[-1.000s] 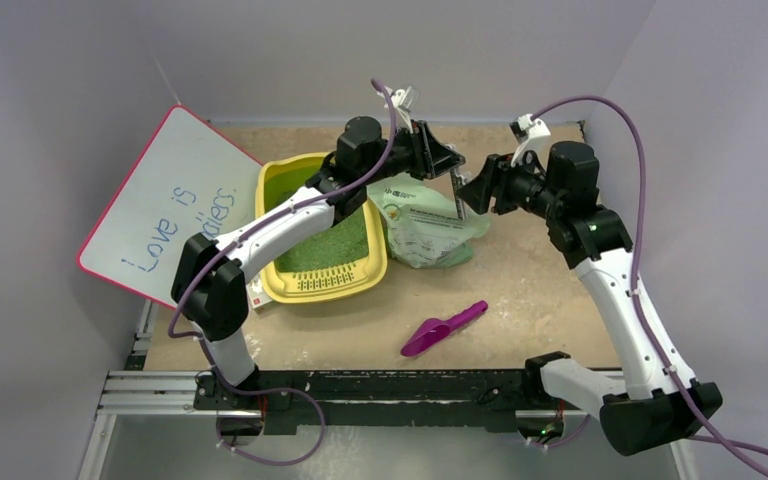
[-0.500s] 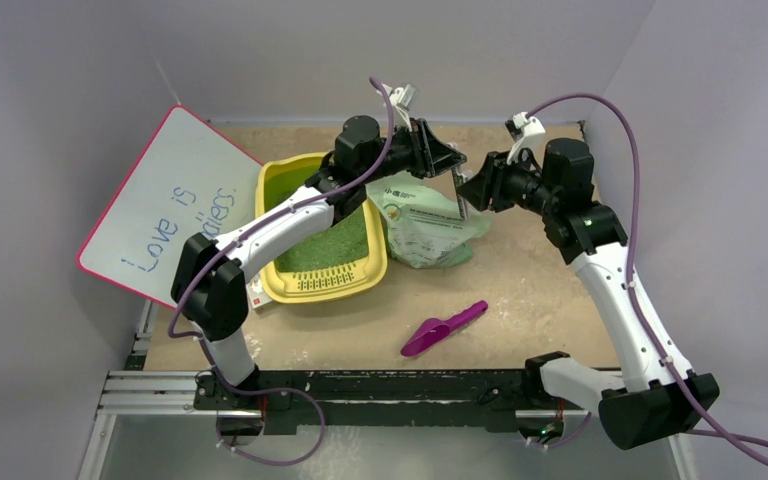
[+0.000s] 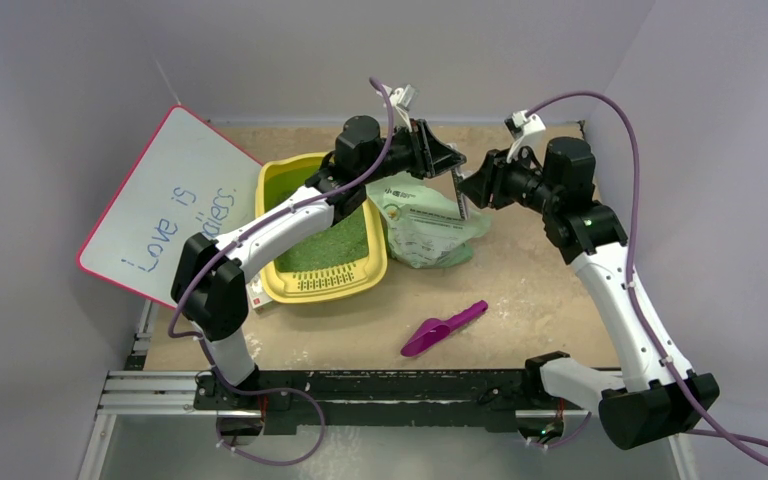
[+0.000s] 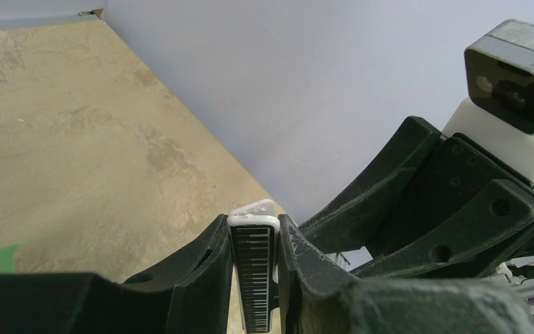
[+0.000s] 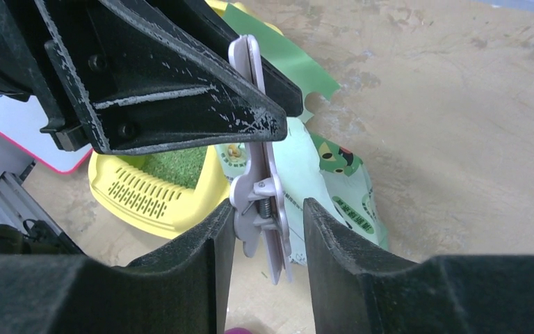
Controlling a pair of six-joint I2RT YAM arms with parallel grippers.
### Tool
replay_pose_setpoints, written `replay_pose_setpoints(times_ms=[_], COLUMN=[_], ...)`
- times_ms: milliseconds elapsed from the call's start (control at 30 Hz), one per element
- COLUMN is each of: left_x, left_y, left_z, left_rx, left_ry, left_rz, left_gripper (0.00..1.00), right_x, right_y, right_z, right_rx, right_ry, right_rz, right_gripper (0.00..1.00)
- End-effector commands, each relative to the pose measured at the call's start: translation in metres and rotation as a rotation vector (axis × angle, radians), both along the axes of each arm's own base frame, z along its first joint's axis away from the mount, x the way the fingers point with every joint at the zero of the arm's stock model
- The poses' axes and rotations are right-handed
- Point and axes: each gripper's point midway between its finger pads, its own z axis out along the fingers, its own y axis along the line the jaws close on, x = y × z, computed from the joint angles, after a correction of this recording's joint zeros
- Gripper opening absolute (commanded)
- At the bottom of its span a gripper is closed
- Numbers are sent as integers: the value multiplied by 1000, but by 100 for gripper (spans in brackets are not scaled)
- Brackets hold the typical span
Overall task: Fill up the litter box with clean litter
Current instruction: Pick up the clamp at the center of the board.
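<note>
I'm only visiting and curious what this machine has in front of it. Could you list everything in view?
litter box: one, yellow, left of centre
litter: green granules, inside the litter box
bag: one, pale green, lying right of the box
scoop: one, purple, towards the front
whiteboard: one, white with pink edge, far left
clip: one, pale, raised above the bag
left pincer: black, shut on the clip
right pincer: black, flanking the clip's lower end; grip unclear

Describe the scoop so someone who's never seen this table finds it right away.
Find the yellow litter box left of the table's middle, with a pale green bag beside it on the right. Closer to the near edge than both, the scoop lies alone. It is the only purple thing lying on the table.
</note>
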Motion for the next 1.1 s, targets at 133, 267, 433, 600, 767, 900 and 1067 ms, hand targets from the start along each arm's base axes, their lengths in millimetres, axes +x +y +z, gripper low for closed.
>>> replay_pose_setpoints(times_ms=[133, 267, 433, 600, 767, 900, 1067], left_x=[-4, -3, -3, -3, -4, -4, -5], left_y=[3, 2, 1, 0, -1, -1, 0], left_z=[28, 28, 29, 29, 28, 27, 28], left_rx=[-50, -53, -68, -73, -75, -73, -71], left_ry=[-47, -46, -40, -38, -35, -31, -45], left_rz=[-16, -13, -21, -26, -31, -32, -34], left_gripper=[0, 0, 0, 0, 0, 0, 19], right_x=[7, 7, 6, 6, 8, 8, 10], right_y=[4, 3, 3, 2, 0, 0, -7], right_z=[32, 27, 22, 21, 22, 21, 23], right_rx=[19, 13, 3, -4, -9, -23, -40], right_ry=[-108, -96, -84, -85, -90, -83, -99], right_rz=[22, 22, 29, 21, 13, 13, -25], right_gripper=[40, 39, 37, 41, 36, 23, 11])
